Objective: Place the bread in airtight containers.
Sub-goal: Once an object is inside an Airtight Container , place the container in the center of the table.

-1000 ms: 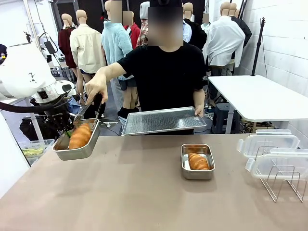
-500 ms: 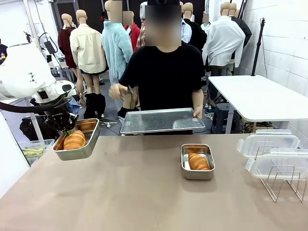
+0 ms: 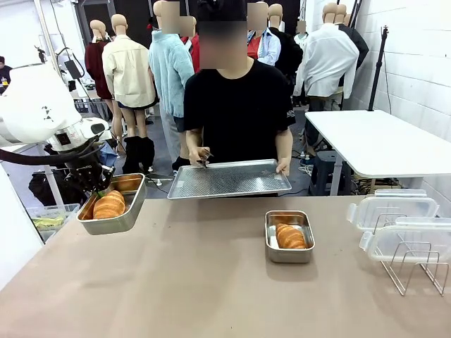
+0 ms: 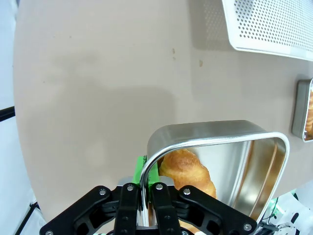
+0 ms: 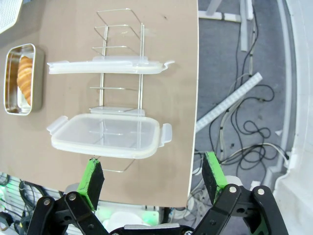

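My left gripper (image 3: 100, 191) is shut on the left rim of a steel airtight container (image 3: 116, 217), holding it tilted above the table's left edge. One bread (image 3: 108, 205) lies inside. In the left wrist view the left gripper (image 4: 146, 188) pinches the container's rim (image 4: 161, 147) with the bread (image 4: 188, 169) just behind. A second airtight container (image 3: 270, 246) sits mid-table with another bread (image 3: 289, 236) in it. My right gripper (image 5: 153, 177) hangs open over the clear lids (image 5: 105, 134).
A person across the table holds a large perforated tray (image 3: 229, 177) with both hands, tongs (image 3: 202, 160) in one of them. Two clear lids (image 3: 391, 210) rest on a wire rack (image 3: 416, 271) at the right, near the table's edge.
The person's hand with the tongs has let the bread into my held container and drawn back to the tray. The tray has shifted slightly left. My arms stayed still.
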You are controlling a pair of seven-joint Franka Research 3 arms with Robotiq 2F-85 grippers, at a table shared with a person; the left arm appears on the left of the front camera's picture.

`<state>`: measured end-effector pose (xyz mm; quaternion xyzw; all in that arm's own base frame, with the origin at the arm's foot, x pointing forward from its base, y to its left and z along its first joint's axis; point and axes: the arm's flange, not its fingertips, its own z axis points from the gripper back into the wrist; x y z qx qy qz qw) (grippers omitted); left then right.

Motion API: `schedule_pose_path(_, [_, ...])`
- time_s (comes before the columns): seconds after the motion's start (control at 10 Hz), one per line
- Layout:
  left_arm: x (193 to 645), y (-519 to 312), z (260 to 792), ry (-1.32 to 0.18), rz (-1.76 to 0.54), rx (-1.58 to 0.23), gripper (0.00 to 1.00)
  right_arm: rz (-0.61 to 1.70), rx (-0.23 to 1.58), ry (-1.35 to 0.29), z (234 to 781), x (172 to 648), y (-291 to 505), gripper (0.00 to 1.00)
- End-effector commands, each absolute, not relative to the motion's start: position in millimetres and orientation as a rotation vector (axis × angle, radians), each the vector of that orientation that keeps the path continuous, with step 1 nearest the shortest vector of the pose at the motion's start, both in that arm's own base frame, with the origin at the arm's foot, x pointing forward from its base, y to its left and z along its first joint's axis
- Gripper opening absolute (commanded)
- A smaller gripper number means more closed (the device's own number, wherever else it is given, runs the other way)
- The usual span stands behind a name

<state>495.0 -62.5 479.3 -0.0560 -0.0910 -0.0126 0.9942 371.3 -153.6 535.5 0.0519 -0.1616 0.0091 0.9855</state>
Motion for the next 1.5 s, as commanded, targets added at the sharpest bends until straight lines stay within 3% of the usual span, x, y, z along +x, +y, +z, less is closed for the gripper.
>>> schedule_pose_path(0.0, [497,-63,483,-0.193,-0.016,-0.116,0.0,0.014,0.104,-0.332,534,373,-155,1.0])
schedule_pose_path(1.4, [500,-76,466,-0.174,-0.061,-0.053,0.0,0.014,0.104,-0.332,534,373,-155,1.0])
